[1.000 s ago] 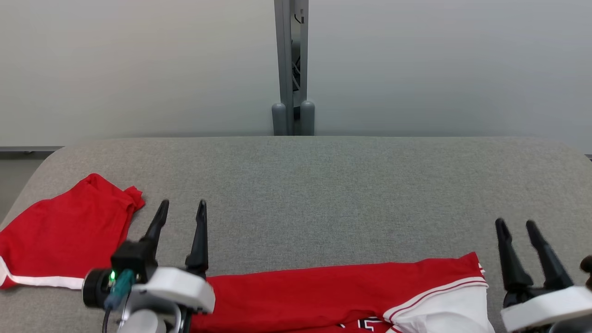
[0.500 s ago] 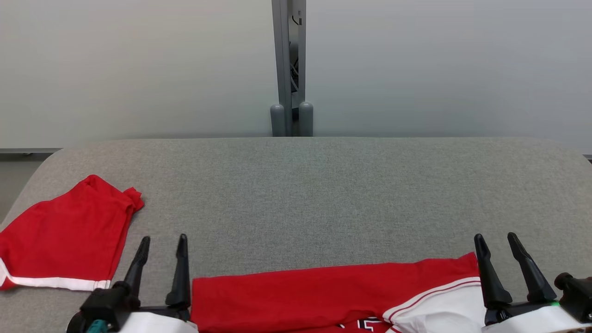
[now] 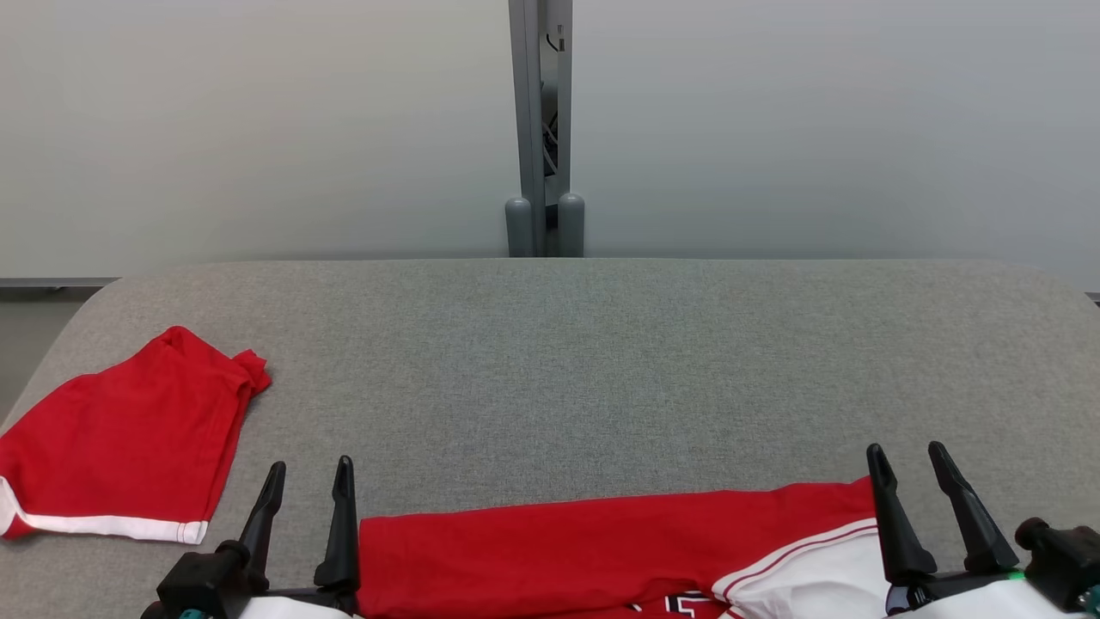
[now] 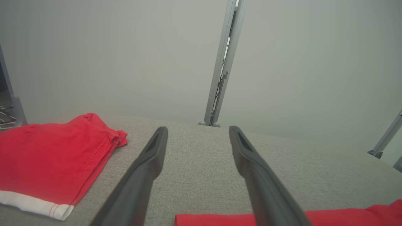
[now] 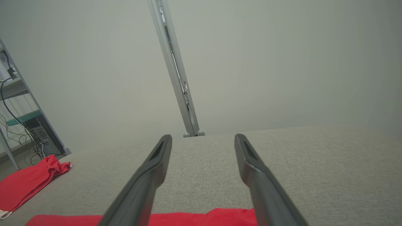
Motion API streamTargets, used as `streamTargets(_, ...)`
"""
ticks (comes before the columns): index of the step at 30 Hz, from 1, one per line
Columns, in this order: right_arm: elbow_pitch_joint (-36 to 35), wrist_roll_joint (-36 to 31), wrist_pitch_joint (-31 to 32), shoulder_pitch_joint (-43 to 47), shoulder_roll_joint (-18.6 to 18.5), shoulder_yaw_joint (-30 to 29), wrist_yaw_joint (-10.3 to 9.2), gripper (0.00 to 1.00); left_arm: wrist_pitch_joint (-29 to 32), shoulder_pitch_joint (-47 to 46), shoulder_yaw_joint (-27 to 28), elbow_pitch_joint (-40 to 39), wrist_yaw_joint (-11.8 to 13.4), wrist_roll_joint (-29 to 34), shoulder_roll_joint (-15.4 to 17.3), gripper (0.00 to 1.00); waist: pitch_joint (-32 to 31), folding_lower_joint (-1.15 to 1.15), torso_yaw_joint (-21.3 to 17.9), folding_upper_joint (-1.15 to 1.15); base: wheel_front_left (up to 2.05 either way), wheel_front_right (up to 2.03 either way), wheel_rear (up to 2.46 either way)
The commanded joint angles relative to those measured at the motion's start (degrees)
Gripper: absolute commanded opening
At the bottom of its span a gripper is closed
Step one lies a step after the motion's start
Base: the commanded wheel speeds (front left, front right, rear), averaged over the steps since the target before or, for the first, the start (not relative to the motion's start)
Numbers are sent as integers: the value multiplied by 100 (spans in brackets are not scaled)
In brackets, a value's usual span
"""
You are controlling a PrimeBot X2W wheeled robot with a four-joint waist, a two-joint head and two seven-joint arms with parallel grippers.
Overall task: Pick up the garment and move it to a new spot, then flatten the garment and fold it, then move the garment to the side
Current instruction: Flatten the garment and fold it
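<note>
Stretching from wide left gripper (image 3: 310, 466) to wide right gripper (image 3: 904, 448) lies the garment (image 3: 559, 550)

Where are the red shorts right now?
The shorts lie flat at the far left of the grey table in the head view, left of the left gripper, apart from the jersey.

The left gripper (image 3: 310, 466) sits low at the left and the right gripper (image 3: 906, 450) low at the right, both pointing forward, fingers spread, holding nothing.

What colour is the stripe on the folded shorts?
White. The stripe edges the red shorts; head view shows it best.
</note>
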Motion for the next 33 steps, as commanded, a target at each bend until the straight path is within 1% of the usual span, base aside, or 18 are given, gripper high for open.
streamTargets(1,25,123,-33,32,17,-29,-2,100,-20,-61,-4,-11,0,43,22,100,2,0,5,0,0,0,0)
streamTargets(3,70,365,-33,37,40,-103,-1,100,-20,-76,-15,-16,-6,86,22,100,4,0,7,0,0,0,0)
streamTargets(5,219,583,-33,94,-22,-93,-2,100,-20,-79,-29,-4,-26,121,21,100,8,0,8,0,0,0,0)
streamTargets(8,714,994,-32,144,-159,-19,-2,100,-20,-48,-64,16,-62,176,20,100,27,0,3,0,0,0,0)
streamTargets(9,941,1219,77,164,-165,16,-2,100,-20,-38,-75,26,-61,186,21,100,33,0,1,0,0,0,0)
streamTargets(11,1270,1457,202,108,-323,115,-2,100,-20,-23,-84,49,-89,221,23,100,51,0,-14,0,0,0,0)
streamTargets(12,1435,1654,302,75,-344,148,-2,100,-20,-17,-88,67,-95,240,23,100,60,0,-26,0,0,0,0)
streamTargets(16,1902,2157,579,-79,-463,251,-1,100,-21,-39,-117,117,-146,322,23,100,90,0,-69,0,0,0,0)
streamTargets(18,2002,2257,637,-124,-492,263,-1,100,-21,-53,-122,123,-150,324,23,100,96,0,-75,0,0,0,0)
streamTargets(20,2269,2592,859,-256,-538,331,-1,100,-21,-108,-145,128,-159,354,22,100,121,0,-89,0,0,0,0)
streamTargets(25,2587,3027,1129,-442,-577,523,-1,100,-21,-148,-164,121,-198,420,22,100,181,0,-73,0,0,0,0)
streamTargets(30,2861,3277,1364,-595,-632,821,-1,100,-21,-195,-171,119,-228,502,23,100,233,0,-9,0,0,0,0)
streamTargets(33,2928,3478,1482,-621,-598,988,-1,100,-21,-199,-158,123,-211,529,22,100,246,0,33,0,0,0,0)
